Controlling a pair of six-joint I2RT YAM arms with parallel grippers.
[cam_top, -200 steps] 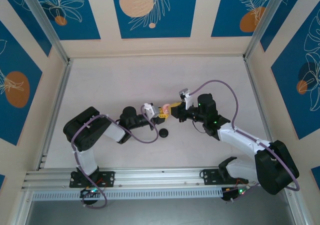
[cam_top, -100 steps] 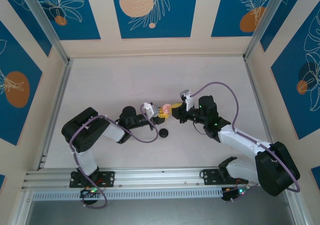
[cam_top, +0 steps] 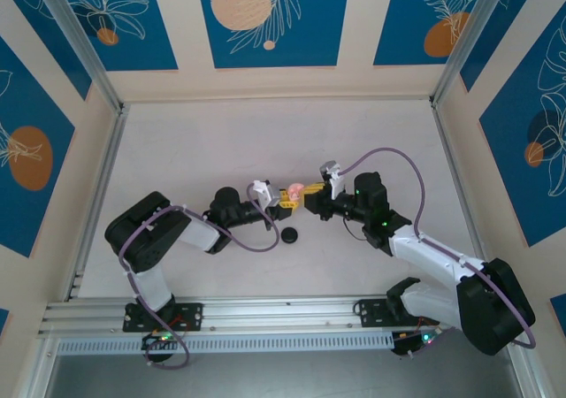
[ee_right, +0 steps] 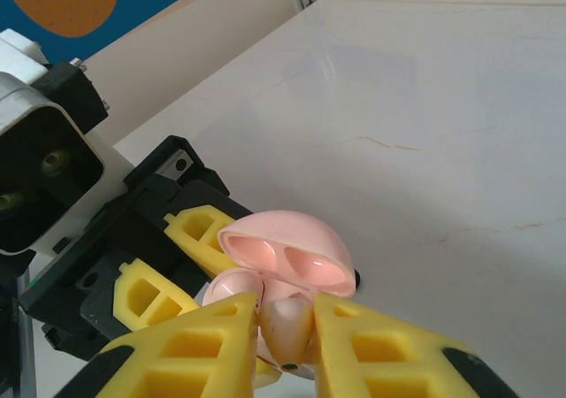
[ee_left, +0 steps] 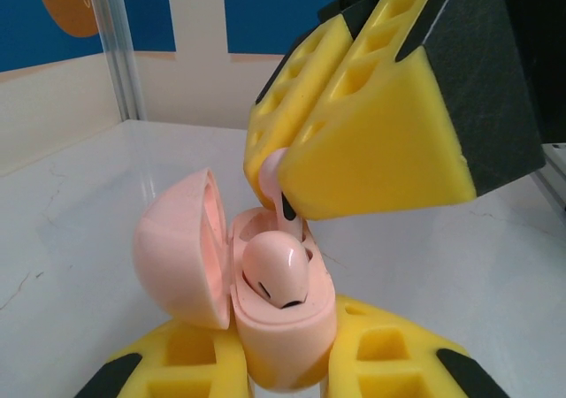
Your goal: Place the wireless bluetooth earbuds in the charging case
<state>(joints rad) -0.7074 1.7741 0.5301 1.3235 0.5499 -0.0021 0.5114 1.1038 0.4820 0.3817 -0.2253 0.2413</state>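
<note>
Pink and glossy, the charging case [ee_left: 276, 318] sits clamped in the left hand [ee_left: 283, 367], lid swung open toward 9 o'clock, one earbud [ee_left: 276, 274] seated. Beyond it, the right hand [ee_right: 285, 323] pinches the second earbud [ee_left: 272, 166] over the empty socket. It looks light and slippery, probably best gripped by its sides.

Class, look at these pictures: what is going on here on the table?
The left gripper holds a pale pink rounded plastic charging case with its lid open. One pink glossy earbud already sits inside it. The right gripper pinches the second pink earbud just above the case, stem pointing down, not yet seated. A black round disc lies on the table nearby.
</note>
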